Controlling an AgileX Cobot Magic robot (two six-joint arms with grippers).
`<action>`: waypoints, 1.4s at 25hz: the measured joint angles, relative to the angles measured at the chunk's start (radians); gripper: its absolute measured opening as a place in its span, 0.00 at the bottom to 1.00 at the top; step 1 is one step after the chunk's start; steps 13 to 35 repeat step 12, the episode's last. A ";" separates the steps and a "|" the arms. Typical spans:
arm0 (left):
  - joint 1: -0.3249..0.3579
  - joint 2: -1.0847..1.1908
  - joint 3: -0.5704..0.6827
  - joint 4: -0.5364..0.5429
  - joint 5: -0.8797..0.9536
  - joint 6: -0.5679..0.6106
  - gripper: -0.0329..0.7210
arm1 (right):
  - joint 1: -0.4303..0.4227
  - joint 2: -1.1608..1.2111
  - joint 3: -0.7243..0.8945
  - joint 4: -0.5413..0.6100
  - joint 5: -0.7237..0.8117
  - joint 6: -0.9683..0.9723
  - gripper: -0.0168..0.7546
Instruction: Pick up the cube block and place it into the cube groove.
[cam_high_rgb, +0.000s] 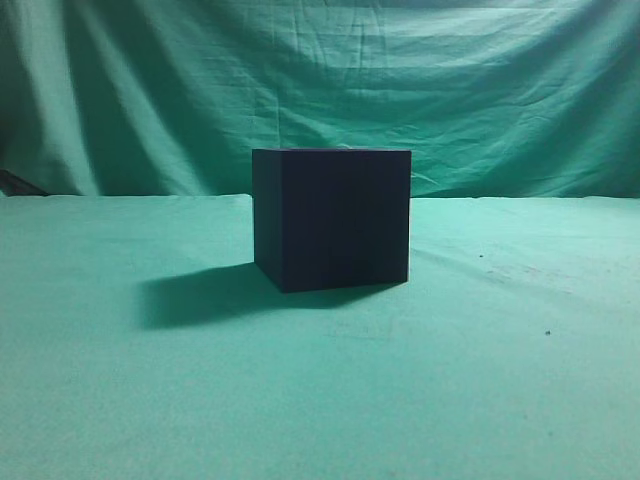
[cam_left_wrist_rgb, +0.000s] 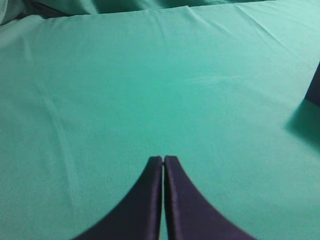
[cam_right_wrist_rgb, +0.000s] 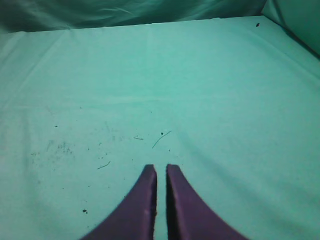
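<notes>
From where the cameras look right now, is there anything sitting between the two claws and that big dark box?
Nothing visible. The dark box stands alone on the green cloth. The left gripper and right gripper each see bare cloth ahead; only the box's edge shows at the left view's right border. No smaller cube is in view.

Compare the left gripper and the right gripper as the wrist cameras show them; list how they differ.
On the left gripper the jaws meet at a hairline; on the right gripper they leave a slightly wider slit. A corner of the cube groove shows beside the left gripper, none by the right. The green cloth ahead of the right gripper is specked with debris, ahead of the left clean. Both are dark, curved and empty.
</notes>
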 joint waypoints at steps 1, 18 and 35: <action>0.000 0.000 0.000 0.000 0.000 0.000 0.04 | 0.000 0.000 0.000 0.000 0.000 0.000 0.09; 0.000 0.000 0.000 0.000 0.000 0.000 0.04 | 0.000 0.000 0.000 0.014 0.000 0.000 0.09; 0.000 0.000 0.000 0.000 0.000 0.000 0.04 | 0.000 0.000 0.000 0.014 0.000 0.000 0.09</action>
